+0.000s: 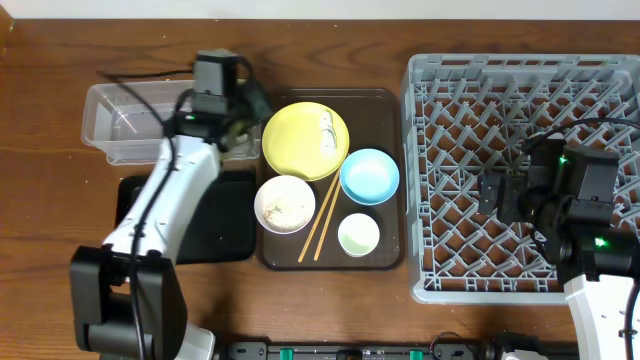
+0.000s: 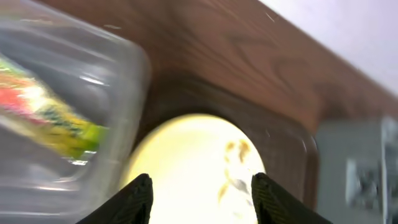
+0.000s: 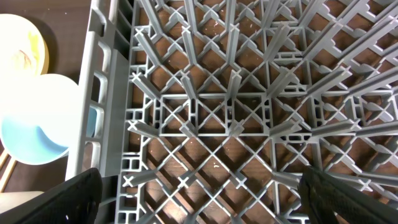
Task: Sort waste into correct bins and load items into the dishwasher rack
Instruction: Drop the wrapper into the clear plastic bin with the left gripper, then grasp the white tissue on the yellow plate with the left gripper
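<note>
We see the left gripper [image 2: 200, 190] released, jaws about half open with nothing between them, hovering at the far left corner of the brown serving tray [image 1: 392, 262]. The snack wrapper [image 2: 53, 118] lies inside the clear tub [image 1: 125, 122], which sits just off the tray's left edge at its far end. From the wrist the wrapper is up and to the left of the fingers, apart from them. Straight ahead between the fingers is the yellow plate [image 1: 298, 142], on the tray's far left part, with the crumpled tissue [image 1: 327, 128] on it. Also on the tray are the white bowl [image 1: 285, 203] at near left holding rice grains [image 1: 284, 209], the light blue bowl [image 1: 370, 175] toward the right, the green cup [image 1: 358, 234] at near right, and the chopsticks [image 1: 322, 218] lying slantwise in the middle. The black tray [image 1: 228, 228] lies beside the tray's near left edge. The right gripper [image 3: 202, 180], spread and likewise holding nothing, hangs over the dishwasher rack [image 1: 480, 90], just right of the tray.
</note>
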Robot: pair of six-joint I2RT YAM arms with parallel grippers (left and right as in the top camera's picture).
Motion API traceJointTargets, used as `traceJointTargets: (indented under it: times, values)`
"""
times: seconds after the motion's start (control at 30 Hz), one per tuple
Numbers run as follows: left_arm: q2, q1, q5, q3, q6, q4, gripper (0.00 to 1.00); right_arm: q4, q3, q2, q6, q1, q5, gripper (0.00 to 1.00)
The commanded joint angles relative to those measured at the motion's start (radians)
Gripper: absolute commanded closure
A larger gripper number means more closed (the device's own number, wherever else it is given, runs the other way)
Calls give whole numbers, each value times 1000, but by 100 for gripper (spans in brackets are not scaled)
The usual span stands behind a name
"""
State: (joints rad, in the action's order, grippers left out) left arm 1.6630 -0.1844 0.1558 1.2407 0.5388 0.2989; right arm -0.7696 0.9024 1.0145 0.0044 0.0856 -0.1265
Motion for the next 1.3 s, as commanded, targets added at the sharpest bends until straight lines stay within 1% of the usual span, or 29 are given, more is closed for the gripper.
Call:
traceJointTargets:
  times: [0.0, 0.07, 0.13, 0.33, 0.5, 0.63, 0.73, 0.77, 0.8, 0.83, 0.87, 1.0, 1.13, 1.2, 1.27]
  values:
    - [36, -78, 8, 9, -169, -19, 44, -1, 22, -2, 10, -27, -5, 1]
    - [68, -115, 8, 9, -192, -37, 40, -1, 22, -2, 10, -27, -5, 1]
    - [105, -143, 9, 9, -191, -56, 38, -1, 22, -2, 10, -27, -5, 1]
    - [224, -204, 9, 9, -192, -142, 38, -1, 22, -2, 10, -27, -5, 1]
    - [301, -230, 9, 9, -191, -155, 39, -1, 22, -2, 10, -27, -5, 1]
    - [345, -241, 9, 9, -191, -146, 50, -1, 22, -2, 10, -27, -5, 1]
    - [354, -245, 9, 9, -191, -136, 69, -1, 22, -2, 10, -27, -5, 1]
    - [351, -245, 10, 9, -191, -135, 76, -1, 22, -2, 10, -27, -5, 1]
    - [346, -244, 10, 9, -191, -132, 81, -1, 22, -2, 10, -27, -5, 1]
    - [336, -243, 9, 9, -191, -127, 89, -1, 22, -2, 10, -27, -5, 1]
    - [321, -239, 9, 9, -191, -124, 93, -2, 22, -2, 10, -27, -5, 1]
    - [243, -209, 9, 9, -191, -113, 94, -5, 22, -2, 10, -27, -5, 1]
    - [126, -137, 8, 9, -190, -101, 94, -5, 22, -2, 9, -27, -5, 1]
    - [77, -89, -1, 9, -159, -97, 94, -5, 22, -2, 9, -27, -5, 1]
    - [38, -36, -44, 9, -89, -78, 94, -5, 22, -2, 9, -27, -5, 1]
